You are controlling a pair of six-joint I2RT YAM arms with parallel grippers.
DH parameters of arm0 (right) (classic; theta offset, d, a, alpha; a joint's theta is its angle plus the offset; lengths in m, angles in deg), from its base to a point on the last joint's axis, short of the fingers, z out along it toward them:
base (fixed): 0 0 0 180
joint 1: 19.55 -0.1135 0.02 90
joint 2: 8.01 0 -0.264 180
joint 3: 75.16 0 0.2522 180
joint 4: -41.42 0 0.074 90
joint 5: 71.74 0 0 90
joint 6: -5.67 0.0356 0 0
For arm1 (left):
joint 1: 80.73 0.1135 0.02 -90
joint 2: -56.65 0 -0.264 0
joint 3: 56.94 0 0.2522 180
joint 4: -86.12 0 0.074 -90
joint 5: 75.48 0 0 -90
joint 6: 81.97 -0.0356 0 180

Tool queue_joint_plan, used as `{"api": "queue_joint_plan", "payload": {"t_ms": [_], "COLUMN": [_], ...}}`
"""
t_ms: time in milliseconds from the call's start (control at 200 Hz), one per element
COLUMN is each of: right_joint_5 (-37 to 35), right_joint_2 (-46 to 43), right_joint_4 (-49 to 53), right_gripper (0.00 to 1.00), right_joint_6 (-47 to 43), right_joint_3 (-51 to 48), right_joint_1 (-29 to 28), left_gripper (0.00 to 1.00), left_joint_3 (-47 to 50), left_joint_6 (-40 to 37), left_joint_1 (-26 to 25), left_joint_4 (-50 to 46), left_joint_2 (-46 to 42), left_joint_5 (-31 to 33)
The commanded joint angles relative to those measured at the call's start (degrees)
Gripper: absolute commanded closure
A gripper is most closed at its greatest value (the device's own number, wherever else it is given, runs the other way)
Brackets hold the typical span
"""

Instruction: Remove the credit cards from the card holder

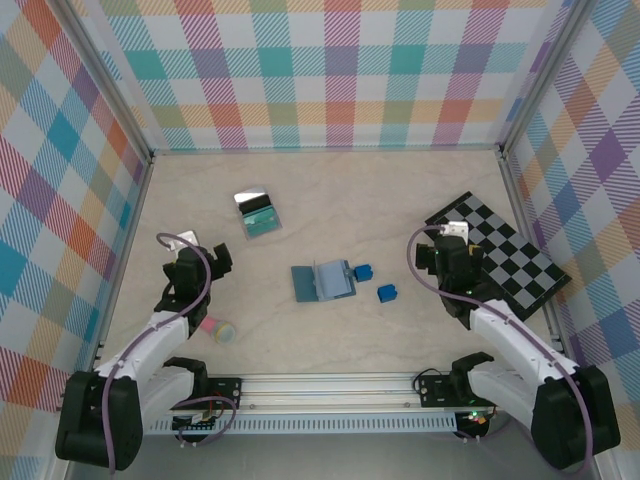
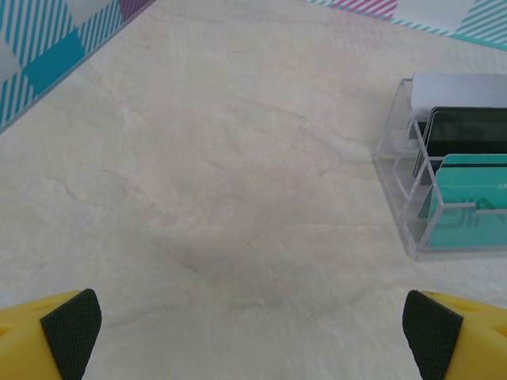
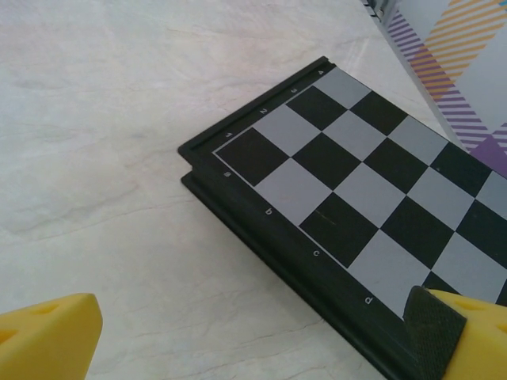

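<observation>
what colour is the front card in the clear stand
The front card is teal-green; the left wrist view shows it best.

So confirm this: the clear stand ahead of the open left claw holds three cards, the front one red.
Wrong on colour: the front card is teal, not red, as the left wrist view shows. The clear stand ahead of the open left claw does hold three cards.

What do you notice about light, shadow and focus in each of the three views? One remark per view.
Top external: even, soft light, hardly any shadow around the clear card holder. Left wrist: the table is sharp, but the left gripper's fingers are soft-edged. Right wrist: the checkerboard is crisp, its edge letters visible, while the right gripper's fingers are blurred.
</observation>
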Motion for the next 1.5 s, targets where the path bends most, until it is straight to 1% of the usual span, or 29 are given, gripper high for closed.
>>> {"api": "queue_joint_plan", "payload": {"t_ms": [0,55,145,165,200,315,395,425,510,590,690,785,905,1010,1170,1495], "right_joint_5": [0.9,2.3,5.5,6.5,7.9,13.5,16.2,17.3,20.4,23.4,28.2,30.5,31.9,32.4,33.8,34.3], "right_joint_2": [3.3,5.3,8.3,8.8,9.6,12.4,14.1,14.8,16.7,18.7,22.8,27.6,30.7,30.8,31.2,31.2], "right_joint_4": [-11.7,-15.9,-23.0,-24.2,-26.5,-32.9,-35.2,-38.0,-40.6,-43.6,-46.7,-50.1,-50.9,-49.3,-45.5,-45.3], "right_gripper": [0.00,0.00,0.00,0.00,0.00,0.00,0.00,0.00,0.00,0.00,0.00,0.00,0.00,0.00,0.00,0.00], "right_joint_6": [-3.8,-5.1,-6.5,-6.6,-6.8,-8.2,-9.6,-9.7,-9.7,-9.6,-8.5,-8.7,-8.9,-8.3,-6.5,-6.4], "right_joint_3": [-2.5,-3.8,-5.9,-6.2,-6.7,-7.9,-8.0,-8.0,-7.7,-7.5,-6.8,-6.2,-5.2,-4.3,-2.1,-2.0], "right_joint_1": [1.7,2.5,4.2,4.5,5.0,6.7,7.6,8.3,10.1,11.9,14.3,14.5,14.9,15.6,17.4,17.7], "left_gripper": [0.00,0.00,0.00,0.00,0.00,0.00,0.00,0.00,0.00,0.00,0.00,0.00,0.00,0.00,0.00,0.00], "left_joint_3": [1.4,1.5,1.5,1.1,0.0,-0.2,-1.0,-1.1,-0.8,-0.6,-1.3,-1.6,-2.1,-4.1,-3.9,-4.2], "left_joint_6": [-6.9,-9.2,-13.1,-13.3,-13.4,-12.8,-12.9,-13.1,-13.5,-13.6,-13.5,-13.4,-12.9,-11.5,-11.4,-11.5], "left_joint_1": [1.0,1.1,1.4,1.5,1.7,2.6,3.1,3.1,3.3,3.4,3.6,3.7,3.7,3.7,3.6,3.7], "left_joint_4": [12.2,15.9,23.3,24.8,24.5,31.8,33.1,33.6,37.3,39.6,39.3,38.5,37.5,34.3,34.6,34.2], "left_joint_2": [4.2,7.2,13.7,15.1,16.4,21.1,23.7,24.9,28.3,30.5,32.0,31.9,31.9,32.3,32.3,32.3], "left_joint_5": [-2.4,-4.0,-8.3,-8.5,-9.6,-13.0,-15.9,-16.4,-18.1,-18.5,-18.8,-18.6,-17.3,-13.6,-13.4,-13.8]}}
